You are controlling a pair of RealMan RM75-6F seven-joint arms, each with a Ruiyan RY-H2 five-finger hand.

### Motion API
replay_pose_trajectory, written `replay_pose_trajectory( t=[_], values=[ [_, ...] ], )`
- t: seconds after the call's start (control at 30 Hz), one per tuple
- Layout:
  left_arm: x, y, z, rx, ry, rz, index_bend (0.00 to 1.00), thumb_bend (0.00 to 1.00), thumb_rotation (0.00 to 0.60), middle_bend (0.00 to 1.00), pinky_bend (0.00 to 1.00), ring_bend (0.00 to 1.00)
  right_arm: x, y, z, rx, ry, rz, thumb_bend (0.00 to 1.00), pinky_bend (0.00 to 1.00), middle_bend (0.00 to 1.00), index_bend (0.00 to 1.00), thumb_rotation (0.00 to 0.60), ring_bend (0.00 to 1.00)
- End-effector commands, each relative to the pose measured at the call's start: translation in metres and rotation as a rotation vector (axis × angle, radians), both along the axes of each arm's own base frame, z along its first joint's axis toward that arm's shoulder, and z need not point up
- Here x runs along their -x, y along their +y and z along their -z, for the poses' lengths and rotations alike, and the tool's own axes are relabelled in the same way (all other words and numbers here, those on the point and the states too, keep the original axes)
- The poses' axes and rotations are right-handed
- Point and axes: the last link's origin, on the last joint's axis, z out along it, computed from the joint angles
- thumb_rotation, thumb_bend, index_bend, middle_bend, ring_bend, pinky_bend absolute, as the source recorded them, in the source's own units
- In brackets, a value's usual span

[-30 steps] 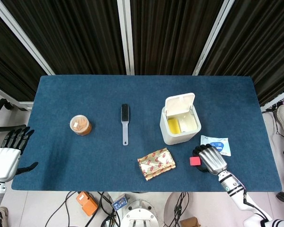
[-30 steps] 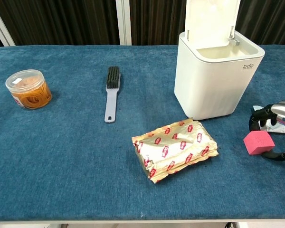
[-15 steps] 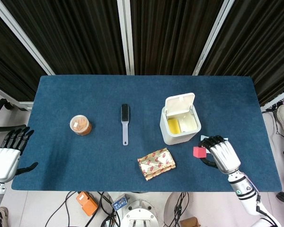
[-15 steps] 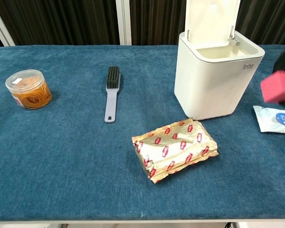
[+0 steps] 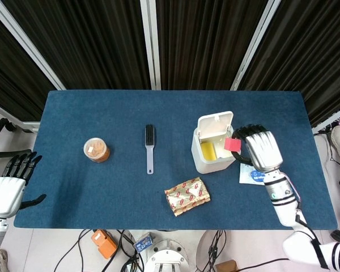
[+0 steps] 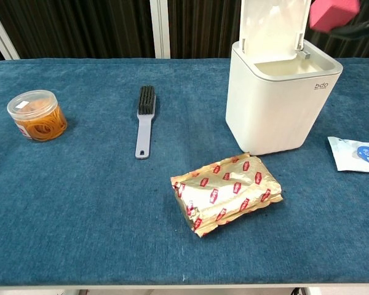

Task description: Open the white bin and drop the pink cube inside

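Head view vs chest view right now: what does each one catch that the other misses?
Head view only: the left hand off the table's left edge, the whole right hand, and yellow contents inside the white bin.
Chest view only: the "bdo" lettering on the bin's front.
Both: pink cube, open bin lid, brush, jar, gold packet, blue-and-white pouch.

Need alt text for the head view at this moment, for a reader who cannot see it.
The right hand holds a small pink cube over the open white plastic bin, its lid up. Elsewhere on the blue table: a clear jar of rubber bands, a grey brush and a gold snack packet.
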Motion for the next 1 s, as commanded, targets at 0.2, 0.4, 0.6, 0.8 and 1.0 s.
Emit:
replay_pose_trajectory(
  t=[0.2,0.4,0.6,0.8,1.0],
  values=[
    [0.000,-0.001,-0.002,-0.006,-0.009,0.004,0.00,0.08,0.600,0.00,0.00,0.00,0.005,-0.004,0.029,-0.134,0.058,0.042,0.43,0.31,0.26,0.07,0.600,0.21],
    [0.000,-0.002,-0.003,-0.009,-0.012,0.006,0.00,0.08,0.600,0.00,0.00,0.00,0.012,0.021,0.014,-0.105,0.038,-0.017,0.37,0.27,0.17,0.00,0.600,0.13],
    [0.000,-0.003,-0.004,-0.016,-0.015,0.009,0.00,0.08,0.600,0.00,0.00,0.00,0.054,0.087,-0.017,-0.007,0.085,-0.022,0.37,0.17,0.06,0.00,0.600,0.03],
    [-0.002,-0.003,-0.001,-0.014,-0.008,0.018,0.00,0.08,0.600,0.00,0.00,0.00,0.119,0.172,-0.020,0.064,0.220,0.171,0.37,0.00,0.00,0.00,0.600,0.00],
    [-0.004,-0.005,0.006,0.006,0.018,0.028,0.00,0.08,0.600,0.00,0.00,0.00,0.136,0.191,-0.019,0.059,0.164,0.200,0.37,0.00,0.00,0.00,0.600,0.00]
  ],
)
